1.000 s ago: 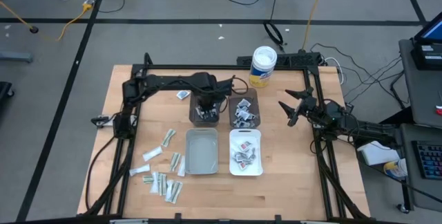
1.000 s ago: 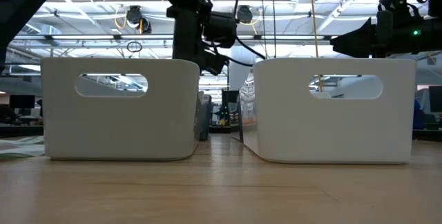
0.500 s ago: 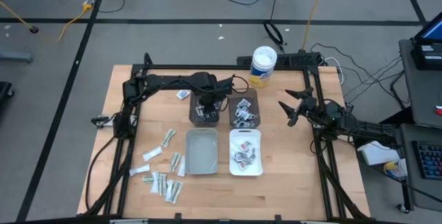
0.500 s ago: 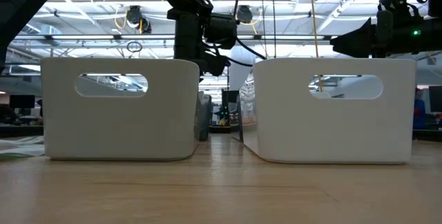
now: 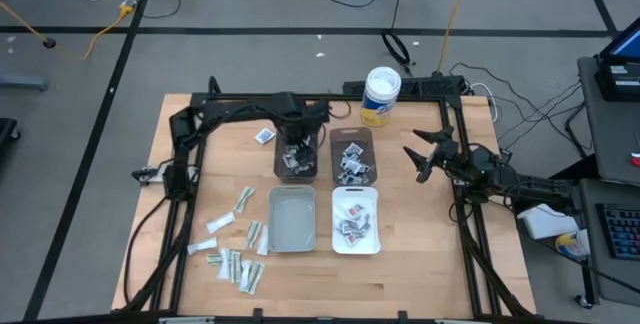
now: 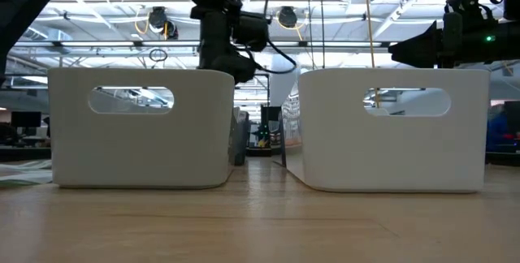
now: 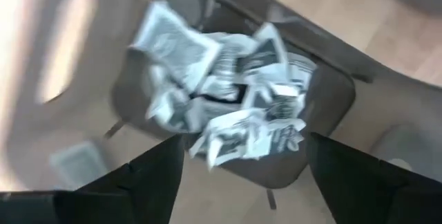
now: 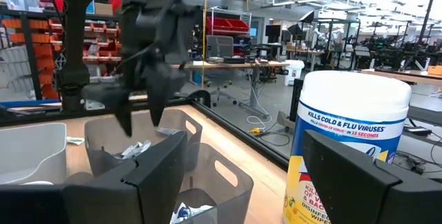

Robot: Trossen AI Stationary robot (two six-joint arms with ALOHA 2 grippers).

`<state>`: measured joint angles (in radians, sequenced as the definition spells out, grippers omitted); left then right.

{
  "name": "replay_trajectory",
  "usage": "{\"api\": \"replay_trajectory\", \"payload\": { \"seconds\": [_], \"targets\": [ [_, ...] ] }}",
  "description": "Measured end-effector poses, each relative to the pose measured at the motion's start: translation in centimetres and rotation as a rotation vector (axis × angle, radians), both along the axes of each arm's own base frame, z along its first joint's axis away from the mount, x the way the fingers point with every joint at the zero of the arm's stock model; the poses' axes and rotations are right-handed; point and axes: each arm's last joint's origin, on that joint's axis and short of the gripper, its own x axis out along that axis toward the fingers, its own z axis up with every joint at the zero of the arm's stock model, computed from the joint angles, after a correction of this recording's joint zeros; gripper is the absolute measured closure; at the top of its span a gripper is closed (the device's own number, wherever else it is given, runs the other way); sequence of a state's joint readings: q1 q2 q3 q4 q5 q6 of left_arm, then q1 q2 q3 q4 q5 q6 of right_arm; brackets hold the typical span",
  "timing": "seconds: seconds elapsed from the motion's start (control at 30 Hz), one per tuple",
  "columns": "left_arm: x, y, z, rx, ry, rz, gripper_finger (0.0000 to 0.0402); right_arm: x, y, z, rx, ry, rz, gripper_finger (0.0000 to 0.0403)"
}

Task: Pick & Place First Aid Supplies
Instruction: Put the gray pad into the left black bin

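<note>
Wooden table (image 5: 400, 254) carries four bins in a two-by-two block near its middle. Far pair: dark grey bin on the left (image 5: 296, 174) and dark grey bin on the right (image 5: 353, 176), both holding crumpled packets. Near pair: grey bin (image 5: 291, 247), inside looks bare, and white bin (image 5: 356, 249) with a few red-marked packets (image 5: 350, 226).

Left gripper (image 5: 297, 137) hangs over the far end of the left dark bin; its fingers (image 7: 148, 175) stand wide apart with nothing between them. Directly below in the left wrist view lies the heap of silver-grey packets (image 7: 228, 117) inside that bin.

Loose packets and pale strips (image 5: 238, 249) lie scattered on the table to the left of the grey bin; one small packet (image 5: 264, 136) sits alone beside the left arm.

Right gripper (image 5: 422, 156) waits above the table's right edge, fingers spread and empty, well apart from the bins. White tub with yellow label (image 5: 381, 96) stands at the far edge.
</note>
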<state>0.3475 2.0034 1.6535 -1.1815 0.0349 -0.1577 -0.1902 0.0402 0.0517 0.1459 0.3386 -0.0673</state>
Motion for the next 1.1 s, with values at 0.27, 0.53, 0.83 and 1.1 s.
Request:
{"api": "replay_trajectory", "payload": {
  "seconds": [0.27, 0.53, 0.83, 1.1],
  "targets": [
    [-3.0, 2.1, 3.6, 0.001, -0.033, 0.293, 0.0099, 0.0, 0.0, 0.0, 0.0, 0.0, 0.0, 0.0124],
    [-4.9, 3.0, 4.7, 0.001, -0.007, 0.343, 0.0117, 0.0, 0.0, 0.0, 0.0, 0.0, 0.0, 0.0124],
    [-8.8, 4.4, 3.1, -0.011, 0.033, 0.297, 0.0116, 0.0, 0.0, 0.0, 0.0, 0.0, 0.0, 0.0124],
    [-11.5, 6.3, 2.1, -0.012, 0.042, 0.247, 0.009, 0.0, 0.0, 0.0, 0.0, 0.0, 0.0, 0.0124]
  ]
}}
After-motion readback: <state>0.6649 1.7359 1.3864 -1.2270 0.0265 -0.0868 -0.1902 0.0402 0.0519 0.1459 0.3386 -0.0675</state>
